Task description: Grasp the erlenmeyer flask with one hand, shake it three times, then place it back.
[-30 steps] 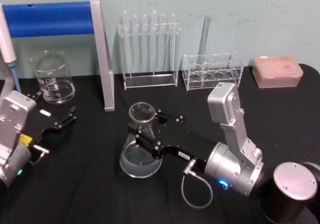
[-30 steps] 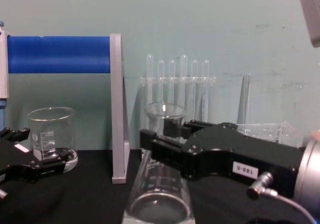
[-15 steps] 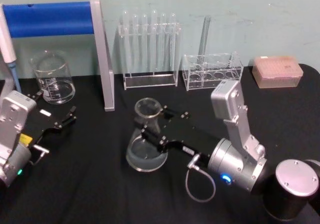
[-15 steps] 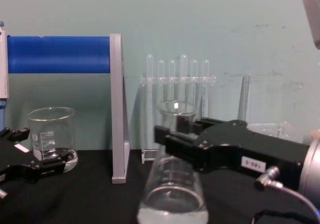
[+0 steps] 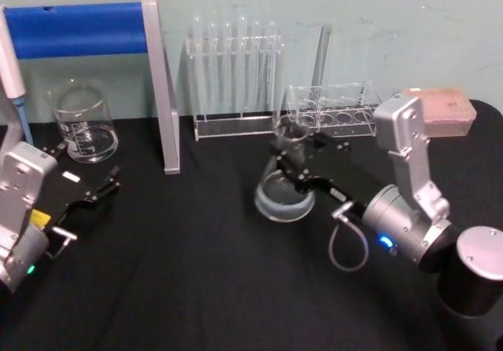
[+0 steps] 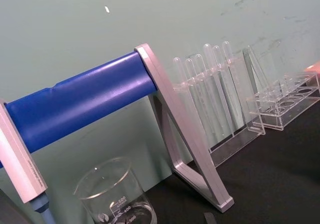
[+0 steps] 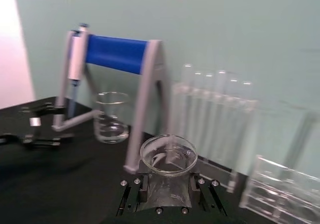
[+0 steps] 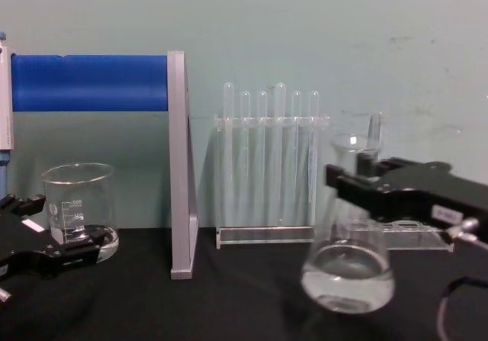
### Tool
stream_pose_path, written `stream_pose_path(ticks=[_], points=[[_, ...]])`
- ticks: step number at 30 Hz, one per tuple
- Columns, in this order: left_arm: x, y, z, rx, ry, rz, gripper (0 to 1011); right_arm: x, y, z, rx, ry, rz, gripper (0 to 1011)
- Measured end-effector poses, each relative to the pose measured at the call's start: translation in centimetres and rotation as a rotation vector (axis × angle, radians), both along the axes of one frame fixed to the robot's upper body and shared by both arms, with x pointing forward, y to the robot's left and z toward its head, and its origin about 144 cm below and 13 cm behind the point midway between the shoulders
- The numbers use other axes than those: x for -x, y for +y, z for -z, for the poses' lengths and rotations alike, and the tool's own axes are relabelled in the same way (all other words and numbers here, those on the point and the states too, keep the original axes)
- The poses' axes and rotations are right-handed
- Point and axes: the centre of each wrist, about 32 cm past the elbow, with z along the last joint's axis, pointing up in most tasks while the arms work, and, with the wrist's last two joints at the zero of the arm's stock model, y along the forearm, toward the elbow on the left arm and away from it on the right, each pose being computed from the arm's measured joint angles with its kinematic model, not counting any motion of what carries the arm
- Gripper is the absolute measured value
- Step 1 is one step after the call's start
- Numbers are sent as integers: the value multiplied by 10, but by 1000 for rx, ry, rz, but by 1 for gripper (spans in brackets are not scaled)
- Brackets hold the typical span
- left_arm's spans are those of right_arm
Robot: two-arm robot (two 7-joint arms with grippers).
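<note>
Right pincer (image 5: 297, 153) pinching erlenmeyer flask (image 8: 348, 276) at neck, 5 o'clock of tall tube rack (image 5: 236, 92); glass likely stiff, fragile, slippery; liquid makes it base-heavy; neck under flared rim looks best hold; left pincer (image 5: 88, 162) spread, parked at 9 o'clock over surface (image 5: 196, 272).

We saw the erlenmeyer flask (image 5: 284, 189) before the tall tube rack (image 5: 335, 109). The beaker (image 5: 82, 123) stood far left, under the stand (image 5: 160, 88).

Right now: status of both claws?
Left claw: open, holding nothing.
Right claw: closed on the neck of the erlenmeyer flask.
</note>
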Motion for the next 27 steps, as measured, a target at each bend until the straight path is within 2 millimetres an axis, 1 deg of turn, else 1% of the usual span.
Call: stream_pose_path(ticks=[7, 14, 21, 27], points=[[0, 0, 0, 0, 0, 0, 1001, -7, -17, 0, 16, -11, 93, 449], [0, 0, 0, 0, 0, 0, 1001, -10, -26, 0, 20, -14, 137, 449], [0, 0, 0, 0, 0, 0, 1001, -10, -25, 0, 18, -11, 138, 449], [0, 0, 0, 0, 0, 0, 1001, -8, -19, 0, 8, -6, 110, 449]])
